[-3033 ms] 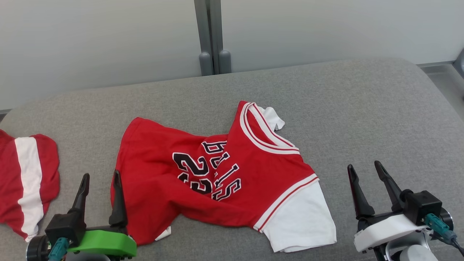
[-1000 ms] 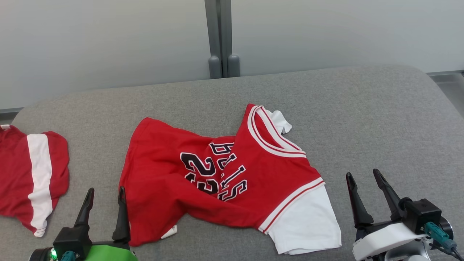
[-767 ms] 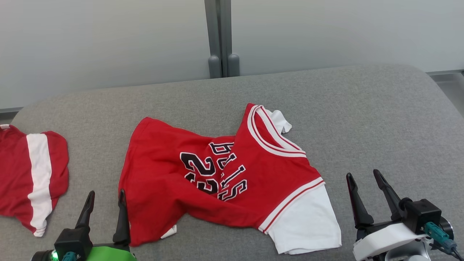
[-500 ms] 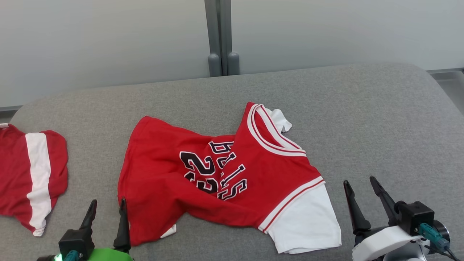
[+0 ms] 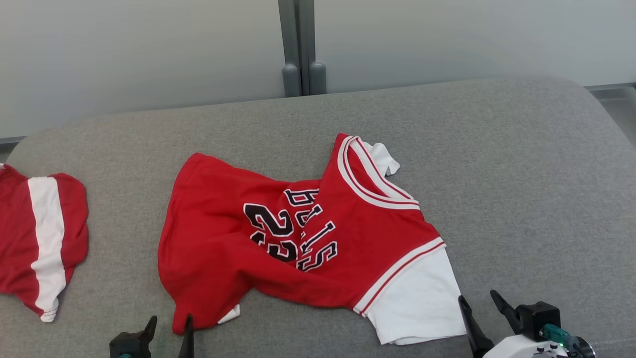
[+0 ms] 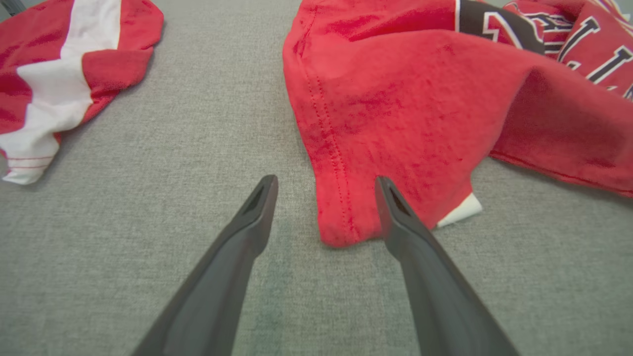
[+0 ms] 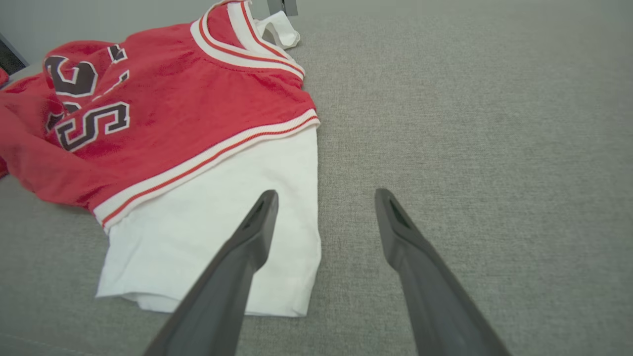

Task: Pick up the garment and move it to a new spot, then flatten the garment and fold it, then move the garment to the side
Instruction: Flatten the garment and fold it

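Head view: you have the crumpled red jersey with white sleeves and black lettering lying mid-cushion on the grey fabric seat, with a red-and-white cloth far left. Left wrist view: your left gripper gapes wide and empty, straddling the near-left hem corner. Right wrist view: your right gripper, equally spread and empty, straddles the white sleeve's edge. Pick-up looks to be the step in hand; next, lower both and pinch.

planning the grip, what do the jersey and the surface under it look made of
Jersey: probably a soft cotton-like knit, matte; fuzzy nap, stitched hem, limp folds.
Surface: grey woven upholstery fabric, matte; fine visible weave, and its rounded edge suggests padding.
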